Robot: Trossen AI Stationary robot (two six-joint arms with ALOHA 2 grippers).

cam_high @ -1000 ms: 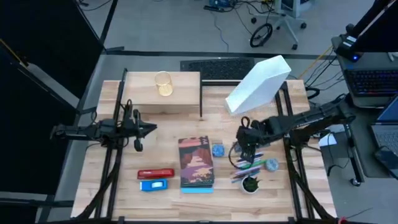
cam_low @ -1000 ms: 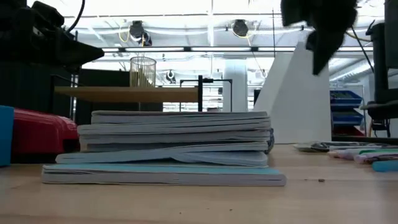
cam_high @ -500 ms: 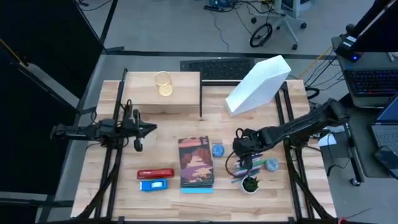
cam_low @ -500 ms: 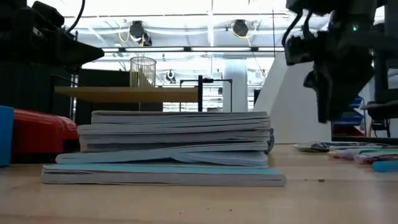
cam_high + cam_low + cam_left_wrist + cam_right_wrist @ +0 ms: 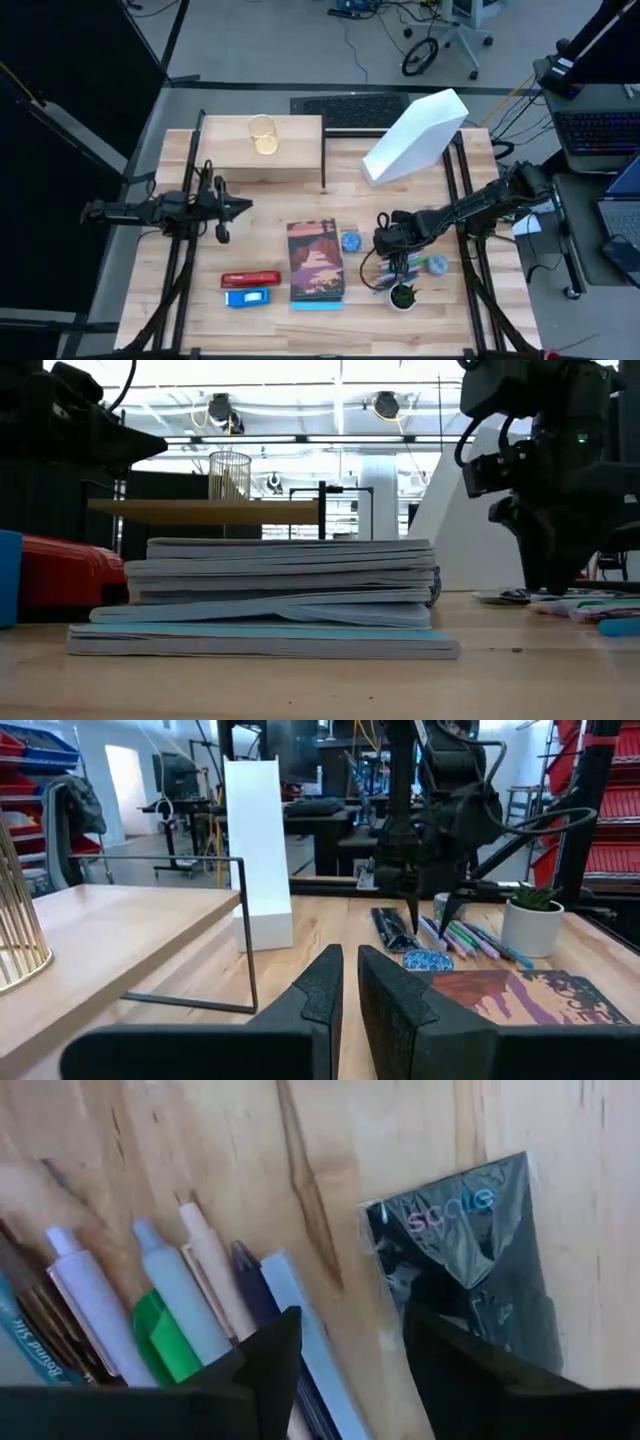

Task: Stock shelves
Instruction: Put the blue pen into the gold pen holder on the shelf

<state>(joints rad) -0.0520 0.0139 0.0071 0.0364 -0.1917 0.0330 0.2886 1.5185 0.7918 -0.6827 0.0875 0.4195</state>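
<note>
Right gripper [image 5: 390, 258] has dropped onto the pastel plastic pens [image 5: 190, 1315], fingers spread, nothing grasped yet, while the low light-wood plank shelf [image 5: 262, 152] and white file holder [image 5: 415, 135] wait behind; left gripper [image 5: 240, 207] idles, nearly closed.

one stack of books [image 5: 316, 262], one potted plant [image 5: 402, 296], two staplers [image 5: 250, 288].

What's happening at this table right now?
The right gripper is low over a row of pens and a black plastic packet on the tabletop, fingers open, nothing held. The left gripper waits, shut, at the table's left. The wooden shelf carries only a wire cup; the white file holder sits behind.
</note>
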